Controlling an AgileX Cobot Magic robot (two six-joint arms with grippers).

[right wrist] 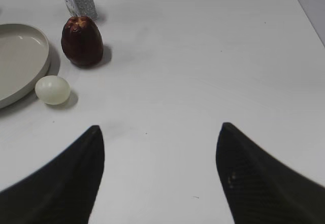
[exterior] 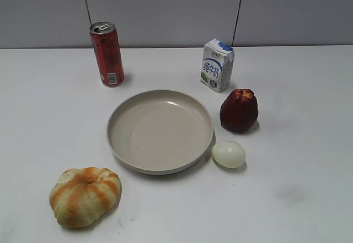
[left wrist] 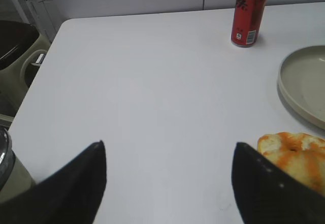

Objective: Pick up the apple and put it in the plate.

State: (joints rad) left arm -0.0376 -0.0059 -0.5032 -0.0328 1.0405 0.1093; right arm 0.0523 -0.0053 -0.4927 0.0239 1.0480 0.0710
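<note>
Step in hand: approach & grasp of the apple (exterior: pixel 239 109); not yet contacted, nothing lifted.
Apple pos.: upright on tabletop (exterior: pixel 309 144), just right of plate (exterior: pixel 160 131) rim, apart from it; milk carton (exterior: pixel 217 65) behind, near; egg (exterior: pixel 229 154) in front, near, sitting just beside the plate rim.
Apple form: dark red, wider low, narrower toward lobed yellowish top; likely firm, smooth skin, so slip risk is judged moderate.
Right fingers: right gripper (right wrist: pixel 160 148) spread wide, empty, over bare tabletop; apple is up-left in wrist view, well apart.
Left fingers: left gripper (left wrist: pixel 170 163) spread wide, empty, w/ the bun (left wrist: pixel 294 155) just beside the right-hand tip; not needed for this step.
Arm choice: right arm, as apple lies on its side.
Approach: bring fingers down over apple from above/right; keep clear of egg & carton, both close enough to be knocked.
Grip pt.: close across the broad lower body, not the tapered top.
Opening: present spread looks ample for apple width.
Transfer: lift clear of rim before moving left; set down near plate centre, which is bare.
Other items: can (exterior: pixel 107 54) at rear left, out of the path.
</note>
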